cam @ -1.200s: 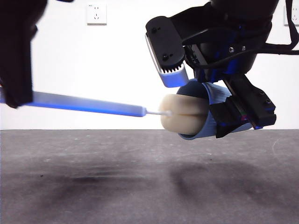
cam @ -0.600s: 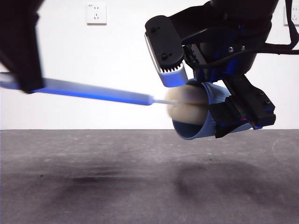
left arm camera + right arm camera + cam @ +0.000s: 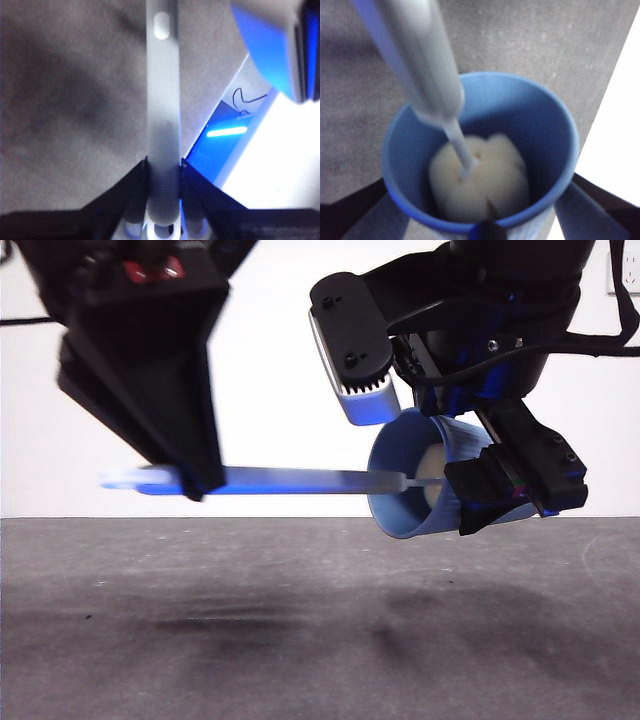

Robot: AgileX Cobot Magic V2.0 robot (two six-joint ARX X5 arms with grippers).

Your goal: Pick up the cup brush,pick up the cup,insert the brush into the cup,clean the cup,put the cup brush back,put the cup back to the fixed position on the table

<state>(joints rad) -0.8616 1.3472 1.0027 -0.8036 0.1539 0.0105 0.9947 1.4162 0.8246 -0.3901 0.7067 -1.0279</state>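
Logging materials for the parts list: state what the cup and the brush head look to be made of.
The cup: apparently plastic, a smooth, evenly blue wall with a thin rim and a slight sheen. The cup brush head: apparently soft sponge or foam, matte cream and lobed, sitting deep inside the cup; blur hides any pores.
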